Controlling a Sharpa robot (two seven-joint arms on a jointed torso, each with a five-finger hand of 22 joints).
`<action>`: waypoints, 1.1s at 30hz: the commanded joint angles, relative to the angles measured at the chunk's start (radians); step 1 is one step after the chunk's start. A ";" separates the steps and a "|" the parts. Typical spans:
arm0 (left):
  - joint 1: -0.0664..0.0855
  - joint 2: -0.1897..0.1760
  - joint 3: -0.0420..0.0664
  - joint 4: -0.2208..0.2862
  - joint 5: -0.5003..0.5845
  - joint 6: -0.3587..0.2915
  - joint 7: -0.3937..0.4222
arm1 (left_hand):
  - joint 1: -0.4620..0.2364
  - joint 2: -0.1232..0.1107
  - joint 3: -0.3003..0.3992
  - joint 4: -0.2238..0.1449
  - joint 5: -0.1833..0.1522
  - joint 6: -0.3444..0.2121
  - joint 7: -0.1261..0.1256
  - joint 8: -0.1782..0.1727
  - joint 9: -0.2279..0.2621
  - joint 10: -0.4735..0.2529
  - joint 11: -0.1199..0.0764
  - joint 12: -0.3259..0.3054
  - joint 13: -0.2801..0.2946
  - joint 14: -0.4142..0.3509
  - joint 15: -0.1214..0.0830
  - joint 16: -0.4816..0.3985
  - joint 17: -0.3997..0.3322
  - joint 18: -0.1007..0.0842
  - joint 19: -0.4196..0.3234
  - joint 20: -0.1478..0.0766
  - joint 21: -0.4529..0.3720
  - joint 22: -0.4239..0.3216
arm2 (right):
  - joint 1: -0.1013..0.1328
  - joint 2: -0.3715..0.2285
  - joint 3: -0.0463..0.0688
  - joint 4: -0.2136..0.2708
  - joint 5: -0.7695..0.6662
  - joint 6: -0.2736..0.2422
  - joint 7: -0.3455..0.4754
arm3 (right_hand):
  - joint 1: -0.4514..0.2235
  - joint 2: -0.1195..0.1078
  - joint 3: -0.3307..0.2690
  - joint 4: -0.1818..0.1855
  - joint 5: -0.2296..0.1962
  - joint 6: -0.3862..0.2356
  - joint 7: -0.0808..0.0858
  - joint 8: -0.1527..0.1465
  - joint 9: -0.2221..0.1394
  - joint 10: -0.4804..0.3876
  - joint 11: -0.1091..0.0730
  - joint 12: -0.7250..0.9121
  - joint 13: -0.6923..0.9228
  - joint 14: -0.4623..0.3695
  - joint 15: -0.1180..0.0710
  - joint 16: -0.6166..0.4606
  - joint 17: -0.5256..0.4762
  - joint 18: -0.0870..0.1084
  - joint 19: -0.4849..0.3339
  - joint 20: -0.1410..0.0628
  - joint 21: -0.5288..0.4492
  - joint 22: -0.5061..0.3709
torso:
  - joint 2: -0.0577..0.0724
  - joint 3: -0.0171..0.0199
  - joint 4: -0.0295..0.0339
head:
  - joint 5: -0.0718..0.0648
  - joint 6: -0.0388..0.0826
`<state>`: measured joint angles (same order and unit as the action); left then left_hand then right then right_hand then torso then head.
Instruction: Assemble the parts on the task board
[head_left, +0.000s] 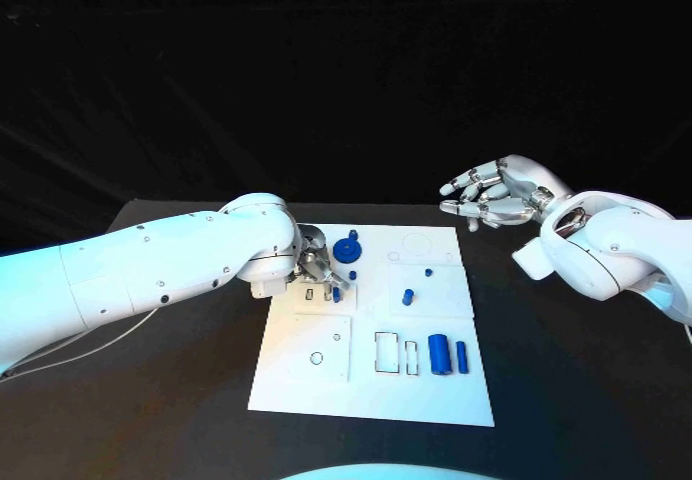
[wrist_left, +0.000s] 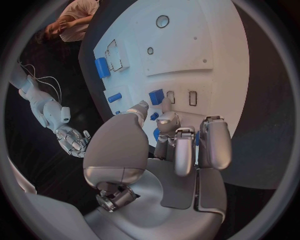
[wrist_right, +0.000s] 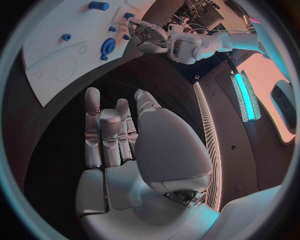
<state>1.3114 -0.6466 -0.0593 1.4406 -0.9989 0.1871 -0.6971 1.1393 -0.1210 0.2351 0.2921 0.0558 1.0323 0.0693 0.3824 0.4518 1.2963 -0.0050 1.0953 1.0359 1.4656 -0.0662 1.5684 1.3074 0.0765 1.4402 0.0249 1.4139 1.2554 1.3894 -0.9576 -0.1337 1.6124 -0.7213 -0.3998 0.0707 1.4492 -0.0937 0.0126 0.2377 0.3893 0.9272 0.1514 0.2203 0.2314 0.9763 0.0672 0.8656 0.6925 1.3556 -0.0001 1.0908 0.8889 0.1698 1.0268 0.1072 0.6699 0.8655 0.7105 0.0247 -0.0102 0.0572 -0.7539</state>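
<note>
The white task board (head_left: 325, 385) lies in the middle of the table. My left hand (head_left: 320, 267) hovers over its far left part, fingers curled down beside the round blue gear (head_left: 346, 249). A small blue piece (wrist_left: 155, 116) shows between the thumb tip and a fingertip (wrist_left: 166, 106); I cannot tell whether they grip it. A blue block (head_left: 338, 293) stands just beyond them, next to a slot (head_left: 310, 293). My right hand (head_left: 492, 194) hangs past the board's far right corner, fingers spread, holding nothing.
More blue parts sit on the board: a peg (head_left: 428, 270), a short piece (head_left: 408, 296), and two long pieces (head_left: 438, 355) beside rectangular slots (head_left: 387, 351). Round holes (head_left: 317, 357) mark the near left panel. Bare black table (head_left: 577, 400) surrounds the board.
</note>
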 joint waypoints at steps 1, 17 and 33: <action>-0.001 0.005 0.000 -0.002 -0.004 0.029 -0.031 | 0.002 -0.004 0.011 0.000 -0.007 -0.007 -0.003 0.005 0.006 -0.006 -0.001 0.003 0.003 0.105 -0.002 0.002 0.263 -0.015 0.010 0.000 0.006 0.004 | 0.000 0.001 0.000 0.003 -0.002 0.003 0.009 | 0.006 -0.001 0.000 0.006 0.007 -0.009 0.000 0.006 0.002 -0.002 0.002 -0.005 -0.002 -0.009 -0.001 -0.005 -0.002 0.012 0.000 0.003 -0.004 -0.001 | 0.000 0.0001 0.0003 | -0.001 -0.002; -0.003 0.015 0.000 -0.010 -0.001 0.050 -0.032 | 0.011 -0.006 0.036 -0.002 -0.007 -0.011 -0.004 0.013 0.021 -0.005 -0.002 0.007 0.009 0.105 -0.003 0.002 0.263 -0.016 0.012 -0.001 0.009 0.010 | 0.000 0.004 0.000 0.002 -0.002 0.006 0.007 | 0.005 0.001 0.000 0.007 0.008 -0.008 0.000 0.007 0.002 -0.001 0.002 -0.006 -0.004 -0.010 -0.001 -0.009 -0.005 0.012 0.000 0.003 -0.007 -0.003 | 0.000 0.0008 -0.0004 | 0.002 -0.007; -0.004 0.018 -0.001 -0.016 0.014 0.061 -0.030 | 0.092 0.020 0.126 -0.029 -0.006 -0.024 -0.012 0.023 0.049 -0.006 -0.010 0.005 0.014 0.105 -0.008 0.002 0.263 -0.018 0.014 -0.004 0.014 0.021 | 0.000 0.005 0.000 0.003 -0.002 0.010 0.006 | 0.003 0.002 0.000 0.010 0.010 -0.007 0.000 0.009 0.002 -0.001 0.002 -0.006 -0.006 -0.010 -0.001 -0.012 -0.006 0.012 0.000 0.003 -0.010 -0.005 | -0.001 0.0009 0.0006 | 0.002 -0.011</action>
<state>1.3079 -0.6314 -0.0601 1.4243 -0.9972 0.2281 -0.6977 1.2216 -0.1026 0.3521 0.2671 0.0558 1.0140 0.0584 0.4019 0.4991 1.2928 -0.0085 1.1001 1.0494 1.4656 -0.0662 1.5684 1.3073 0.0769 1.4495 0.0229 1.4212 1.2761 1.3890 -0.9539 -0.1341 1.6144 -0.7209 -0.3991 0.0702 1.4492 -0.0937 0.0126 0.2432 0.3933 0.9272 0.1513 0.2242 0.2323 0.9764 0.0674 0.8656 0.6877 1.3522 -0.0036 1.0829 0.8835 0.1698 1.0269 0.1072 0.6640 0.8621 0.7104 0.0255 -0.0101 0.0581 -0.7636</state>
